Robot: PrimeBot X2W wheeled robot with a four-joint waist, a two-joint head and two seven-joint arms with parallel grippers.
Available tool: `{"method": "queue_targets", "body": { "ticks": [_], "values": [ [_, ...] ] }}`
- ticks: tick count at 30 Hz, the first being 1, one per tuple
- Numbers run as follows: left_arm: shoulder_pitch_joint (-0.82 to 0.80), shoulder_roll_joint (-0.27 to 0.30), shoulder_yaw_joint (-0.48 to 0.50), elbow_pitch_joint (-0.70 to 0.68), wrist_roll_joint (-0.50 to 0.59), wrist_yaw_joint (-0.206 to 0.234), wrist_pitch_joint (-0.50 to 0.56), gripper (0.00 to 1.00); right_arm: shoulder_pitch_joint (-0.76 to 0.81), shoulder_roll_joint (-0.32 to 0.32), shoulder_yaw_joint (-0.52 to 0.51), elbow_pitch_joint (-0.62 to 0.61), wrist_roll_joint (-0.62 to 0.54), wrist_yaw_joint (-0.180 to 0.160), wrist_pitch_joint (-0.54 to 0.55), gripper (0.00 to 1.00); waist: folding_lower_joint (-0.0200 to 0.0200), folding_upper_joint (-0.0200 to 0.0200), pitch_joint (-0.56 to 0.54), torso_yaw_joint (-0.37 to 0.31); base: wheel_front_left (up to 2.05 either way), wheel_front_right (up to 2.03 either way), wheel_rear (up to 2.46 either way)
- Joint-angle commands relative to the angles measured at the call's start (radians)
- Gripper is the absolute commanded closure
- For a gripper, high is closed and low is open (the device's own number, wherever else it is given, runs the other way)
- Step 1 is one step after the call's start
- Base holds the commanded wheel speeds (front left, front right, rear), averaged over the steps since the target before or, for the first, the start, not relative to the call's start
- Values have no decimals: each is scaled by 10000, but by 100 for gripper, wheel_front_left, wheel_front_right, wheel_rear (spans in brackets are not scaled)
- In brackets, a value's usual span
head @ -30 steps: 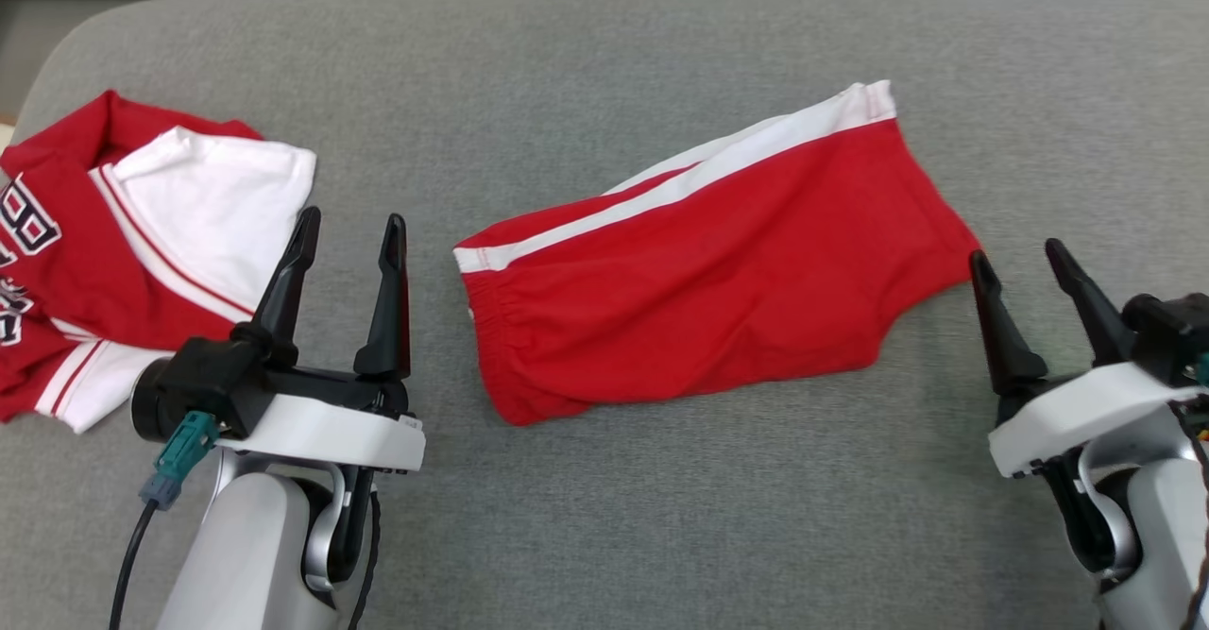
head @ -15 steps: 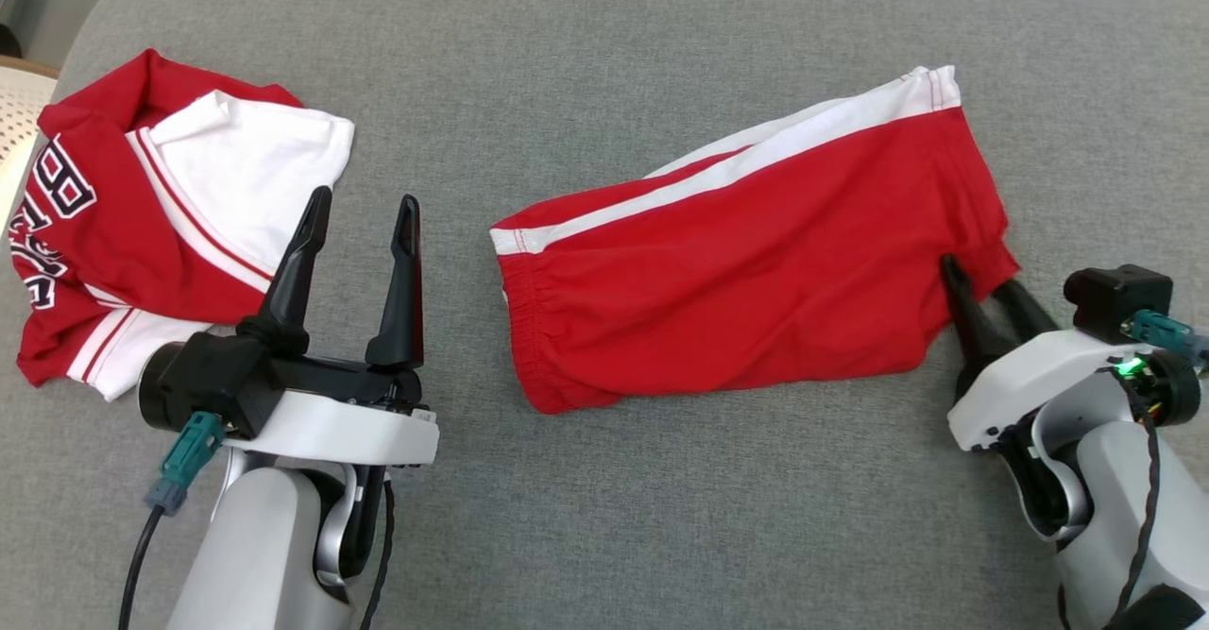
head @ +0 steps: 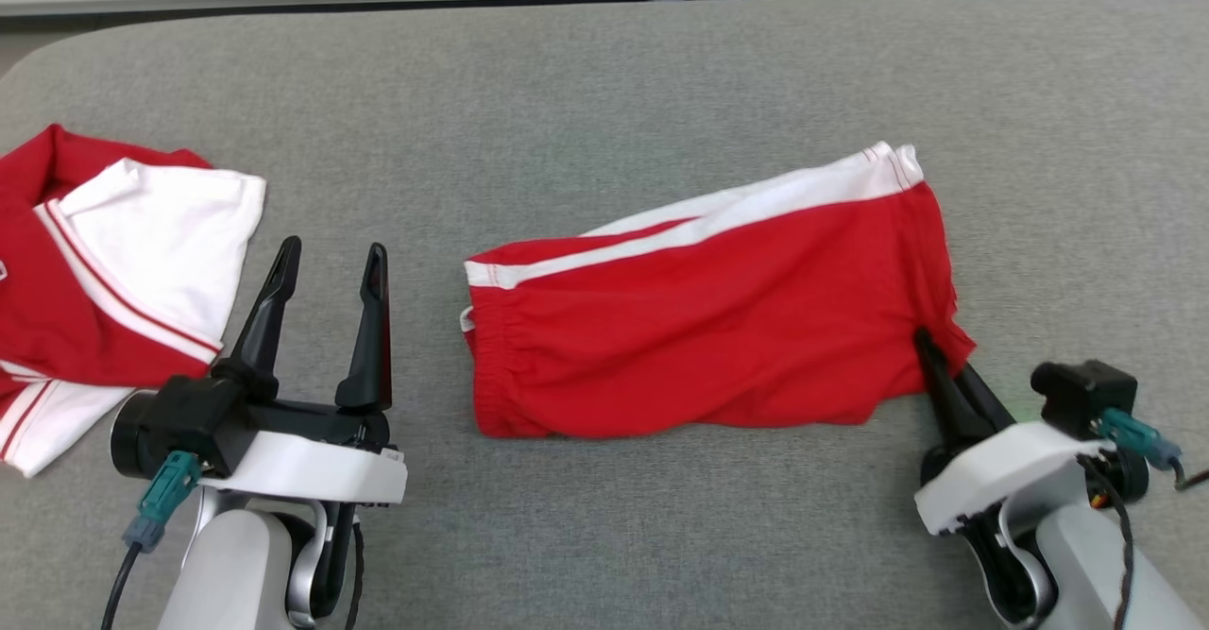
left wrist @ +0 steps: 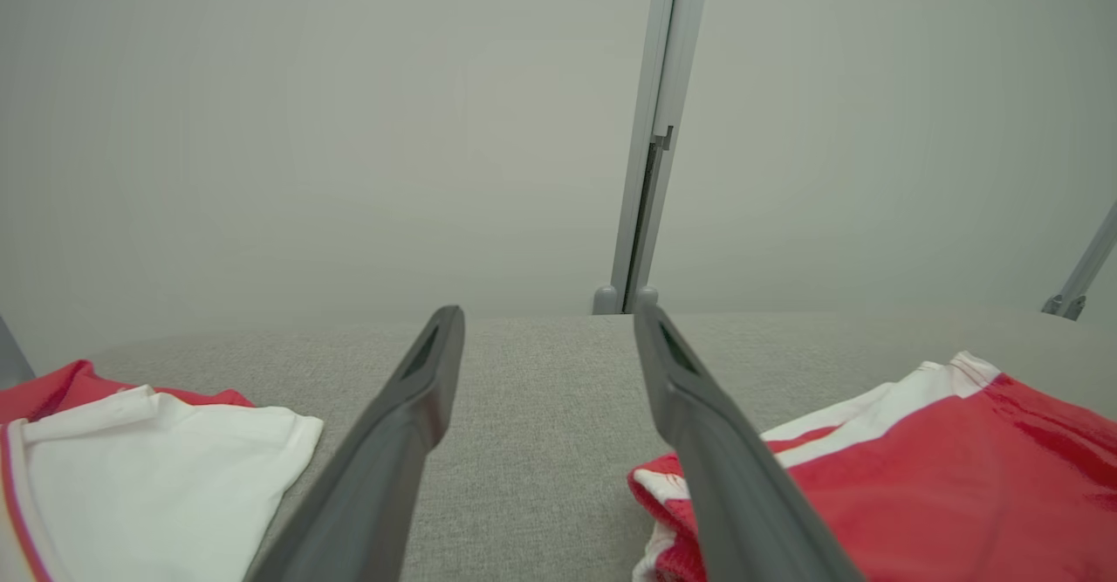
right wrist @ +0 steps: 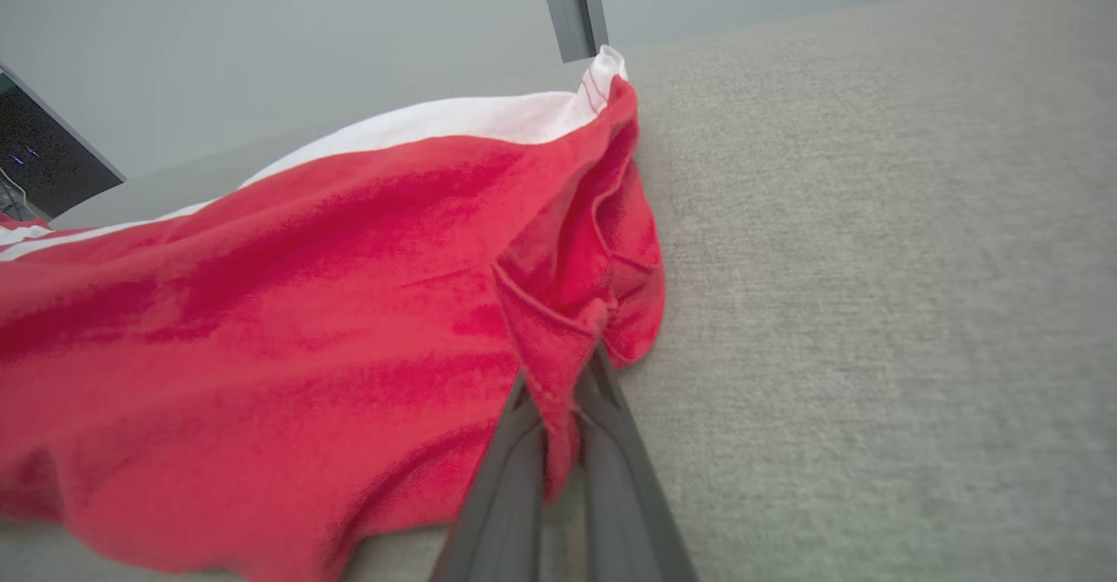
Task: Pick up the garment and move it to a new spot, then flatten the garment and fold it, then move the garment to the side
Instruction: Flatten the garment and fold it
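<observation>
The garment point(head: 699, 337) is a pair of red shorts with a white side stripe, lying mostly flat at the middle of the grey padded table point(head: 567, 92). My right gripper point(head: 930, 345) is shut on the lower right hem corner, and the cloth bunches up between its fingers. In the right wrist view the garment point(right wrist: 262, 303) has a red fold pinched in the right gripper point(right wrist: 563, 373). My left gripper point(head: 333, 247) stands open and empty, just left of the waistband. The left wrist view shows the left gripper point(left wrist: 547, 313) apart from the garment point(left wrist: 916, 486).
A red and white jersey point(head: 104, 262) lies crumpled at the table's left edge, close beside my left arm, and the jersey point(left wrist: 148, 469) shows at the lower left of the left wrist view. A pale wall with a metal post point(left wrist: 650, 128) stands behind the table.
My right gripper moved in onto the shorts' right hem corner and closed on it, puckering the cloth. The head camera shifted. My left gripper stayed open.
</observation>
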Motion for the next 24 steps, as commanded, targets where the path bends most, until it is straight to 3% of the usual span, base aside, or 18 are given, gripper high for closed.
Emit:
{"method": "queue_targets", "body": {
  "ticks": [1,16,24],
  "values": [
    [111,91,66,-15,-54,65,7,0,300,-100,-148,-105,70,-3,-167,100,0,0,-173,-225,0,0,0],
    [608,158,-30,-132,-177,261,208,0,1957,258,-1483,-1369,-450,-3,52,100,0,0,-592,-550,0,0,0],
    [628,145,-147,-77,-268,264,274,0,1285,546,-753,-3033,-1571,-2,840,100,0,0,-837,-438,0,0,0]
  ]
}}
